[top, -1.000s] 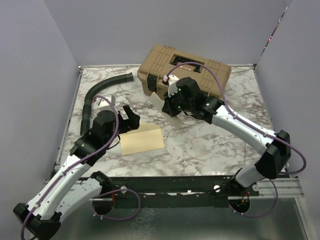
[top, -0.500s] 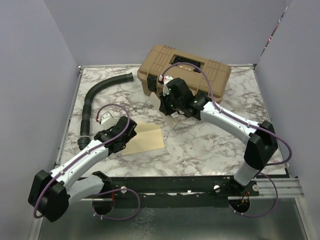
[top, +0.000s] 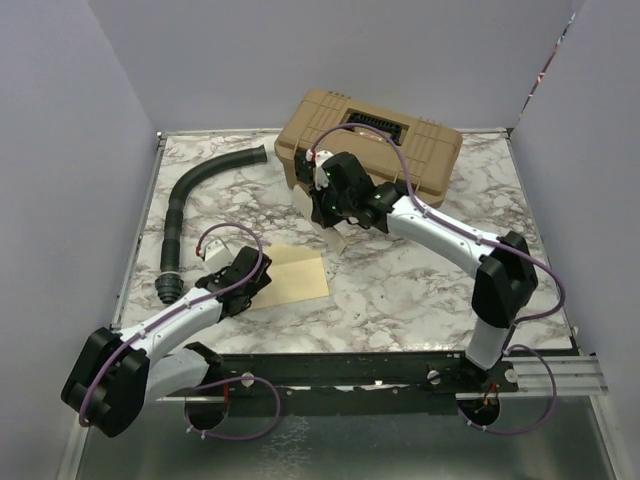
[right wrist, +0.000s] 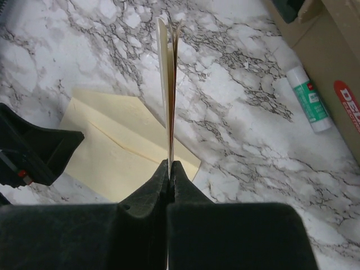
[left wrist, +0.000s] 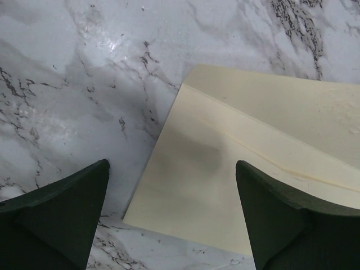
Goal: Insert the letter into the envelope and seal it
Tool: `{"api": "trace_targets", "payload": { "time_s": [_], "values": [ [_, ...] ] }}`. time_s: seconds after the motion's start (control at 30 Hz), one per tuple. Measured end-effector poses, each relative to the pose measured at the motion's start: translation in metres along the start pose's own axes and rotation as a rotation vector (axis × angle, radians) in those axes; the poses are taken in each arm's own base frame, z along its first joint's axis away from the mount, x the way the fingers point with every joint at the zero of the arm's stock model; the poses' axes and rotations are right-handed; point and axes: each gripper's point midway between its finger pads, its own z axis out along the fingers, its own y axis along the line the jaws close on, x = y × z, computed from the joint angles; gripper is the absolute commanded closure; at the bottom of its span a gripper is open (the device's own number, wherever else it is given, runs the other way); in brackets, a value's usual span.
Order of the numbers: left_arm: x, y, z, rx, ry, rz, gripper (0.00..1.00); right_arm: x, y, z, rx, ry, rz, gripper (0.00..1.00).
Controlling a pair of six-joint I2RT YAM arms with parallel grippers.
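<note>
Envelope [top: 295, 278] first, from the top camera: it lies flat on the marble table [top: 420, 280], near the front edge and left of centre. The left gripper [top: 250, 281] is down low at its left end. Over by the tan toolbox [top: 370, 138] at the back, the right gripper [top: 333, 212] hangs above the table. It has the letter [top: 338, 241], a pale sheet poking out below it, well apart from the envelope. A black hose [top: 190, 195] curves along the left side.

Left wrist camera now: jaws spread wide, the dark fingers [left wrist: 59, 216] at either bottom corner, gripping nothing. Between them sits the envelope [left wrist: 247, 163], its corner and short edge flat on the marble, a fold line running across it.

Right wrist camera: here the fingers [right wrist: 146, 197] are pinched tight together on the letter [right wrist: 170, 84], which is seen edge-on, standing straight up from the pinch. Beyond it lies the envelope [right wrist: 112, 152], with a finger of the left gripper at its left edge. A green-and-white glue stick [right wrist: 306, 98] rests on the table just beside the toolbox [right wrist: 332, 50].
</note>
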Motion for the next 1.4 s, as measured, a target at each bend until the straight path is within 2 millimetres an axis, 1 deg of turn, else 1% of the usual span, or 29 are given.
{"api": "trace_targets", "payload": {
  "time_s": [0.03,0.1,0.17,0.27,0.3,0.4,0.53,0.63,0.7,0.8,0.93,1.03,1.13,1.17,1.23,1.3,1.4],
  "values": [
    [-0.002,-0.002,0.001,0.007,-0.004,-0.007,0.1,0.0,0.001,0.006,-0.007,0.008,-0.009,1.0],
    [-0.005,-0.005,0.004,0.017,-0.012,-0.015,0.13,0.007,0.001,0.017,-0.015,0.036,-0.02,1.0],
    [-0.008,-0.008,0.008,0.033,-0.018,-0.018,0.15,0.018,-0.001,0.026,-0.015,0.076,-0.027,1.0],
    [-0.013,-0.017,0.013,0.08,-0.023,-0.011,0.18,0.037,-0.005,0.034,-0.004,0.14,-0.027,1.0],
    [-0.012,-0.019,0.013,0.092,-0.012,0.002,0.19,0.043,-0.006,0.036,0.001,0.16,-0.026,1.0],
    [-0.016,-0.035,0.017,0.163,-0.005,0.019,0.2,0.056,-0.009,0.037,0.01,0.207,-0.023,1.0],
    [-0.014,-0.054,0.02,0.241,0.025,0.084,0.2,0.072,-0.012,0.035,0.02,0.264,-0.02,1.0],
    [-0.011,-0.071,0.022,0.297,0.058,0.145,0.2,0.091,-0.016,0.033,0.031,0.321,-0.015,1.0],
    [-0.011,-0.083,0.023,0.329,0.075,0.175,0.2,0.105,-0.02,0.029,0.053,0.366,-0.003,1.0],
    [-0.009,-0.1,0.026,0.374,0.102,0.217,0.2,0.128,-0.032,0.024,0.119,0.429,0.015,1.0],
    [-0.007,-0.121,0.028,0.432,0.137,0.262,0.2,0.161,-0.043,0.01,0.181,0.515,0.045,1.0],
    [-0.004,-0.138,0.029,0.478,0.172,0.28,0.2,0.18,-0.044,-0.007,0.197,0.553,0.077,1.0],
    [-0.001,-0.147,0.027,0.511,0.198,0.285,0.19,0.192,-0.039,-0.026,0.179,0.564,0.12,1.0],
    [0.0,-0.148,0.027,0.517,0.203,0.286,0.19,0.194,-0.036,-0.032,0.165,0.562,0.136,1.0],
    [0.002,-0.151,0.025,0.533,0.218,0.288,0.19,0.192,-0.029,-0.044,0.132,0.542,0.156,1.0],
    [0.003,-0.153,0.023,0.545,0.227,0.289,0.19,0.181,-0.022,-0.054,0.104,0.5,0.176,1.0],
    [0.001,-0.157,0.02,0.556,0.231,0.288,0.16,0.167,-0.02,-0.062,0.107,0.448,0.195,1.0]
  ]
}}
